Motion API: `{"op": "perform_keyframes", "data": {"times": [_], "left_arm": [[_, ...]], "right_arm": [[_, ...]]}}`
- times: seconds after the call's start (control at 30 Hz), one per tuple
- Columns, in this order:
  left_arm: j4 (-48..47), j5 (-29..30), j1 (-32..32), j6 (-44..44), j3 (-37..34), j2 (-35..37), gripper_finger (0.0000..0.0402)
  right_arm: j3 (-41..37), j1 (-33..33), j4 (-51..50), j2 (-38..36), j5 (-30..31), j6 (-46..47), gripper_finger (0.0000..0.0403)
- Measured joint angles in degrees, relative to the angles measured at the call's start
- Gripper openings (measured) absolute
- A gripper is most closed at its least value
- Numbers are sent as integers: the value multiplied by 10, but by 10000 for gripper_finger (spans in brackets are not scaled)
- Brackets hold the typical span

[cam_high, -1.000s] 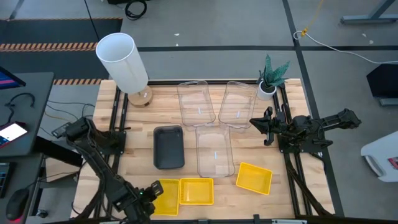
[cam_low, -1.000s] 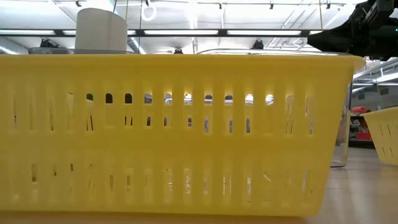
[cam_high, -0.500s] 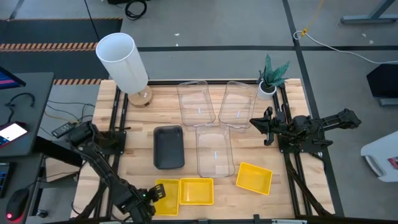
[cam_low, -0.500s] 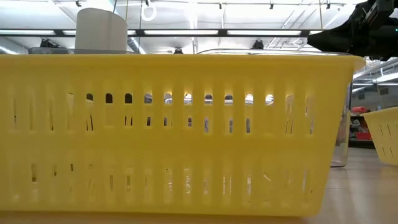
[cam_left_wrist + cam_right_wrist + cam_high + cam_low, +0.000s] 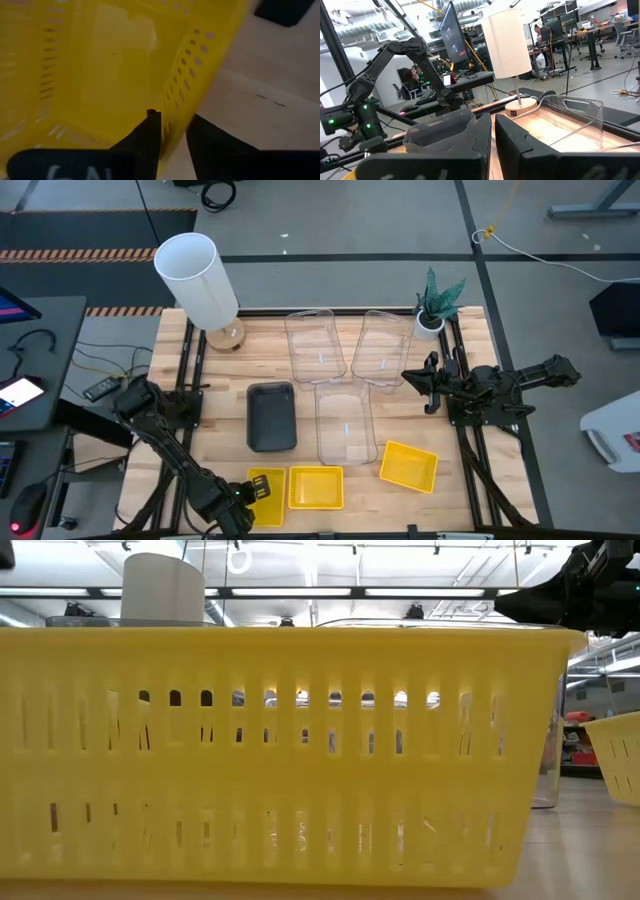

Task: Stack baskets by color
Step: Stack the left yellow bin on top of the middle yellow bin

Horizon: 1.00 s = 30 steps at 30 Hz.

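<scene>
Three yellow baskets sit on their bases along the table's near edge: left [image 5: 270, 494], middle [image 5: 316, 487] and right [image 5: 408, 465]. My left gripper [image 5: 246, 498] points down at the left one's left edge, closing on its wall. A dark grey basket [image 5: 271, 416] and three clear baskets [image 5: 316, 345] [image 5: 381, 347] [image 5: 346, 422] lie farther back. My right gripper [image 5: 427, 383] waits shut above the table's right side, holding nothing. The middle yellow basket [image 5: 280, 750] fills the low view. My left gripper has the left yellow basket's slotted side wall [image 5: 175, 127] between its fingers, one finger [image 5: 149, 137] inside the basket and the other [image 5: 202, 142] outside. The fingers come from above, pointing steeply down, close to a corner. The basket stands on the table.
A white cylinder lamp [image 5: 197, 278] stands at the far left and a small potted plant [image 5: 437, 302] at the far right. Bare wood [image 5: 220, 450] lies between the dark grey basket and the left arm.
My left gripper has sunk down onto the left edge of the left yellow basket, rolling a little as it went. The baskets have stayed where they were.
</scene>
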State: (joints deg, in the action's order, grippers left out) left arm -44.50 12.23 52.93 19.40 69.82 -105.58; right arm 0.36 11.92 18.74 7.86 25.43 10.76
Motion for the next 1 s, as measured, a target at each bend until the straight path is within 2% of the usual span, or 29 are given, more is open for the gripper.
{"op": "perform_keyframes", "data": {"times": [0.33, 0.47, 0.67, 0.9, 1.0], "left_arm": [[2, -12, 10, -29, 0, -4, 8], [4, -46, 6, -110, 4, 5, 8], [5, -70, 5, -257, 56, 5, 5], [6, -56, 5, -441, 116, 6, 5], [9, -30, 5, -505, 141, 6, 5]], "right_arm": [[0, 0, 0, 0, 0, 0, 30], [0, 0, 0, 0, 0, 0, 30], [0, 0, 0, 0, 0, 0, 30], [0, 0, 0, 0, 0, 0, 30], [0, 0, 0, 0, 0, 0, 30]]}}
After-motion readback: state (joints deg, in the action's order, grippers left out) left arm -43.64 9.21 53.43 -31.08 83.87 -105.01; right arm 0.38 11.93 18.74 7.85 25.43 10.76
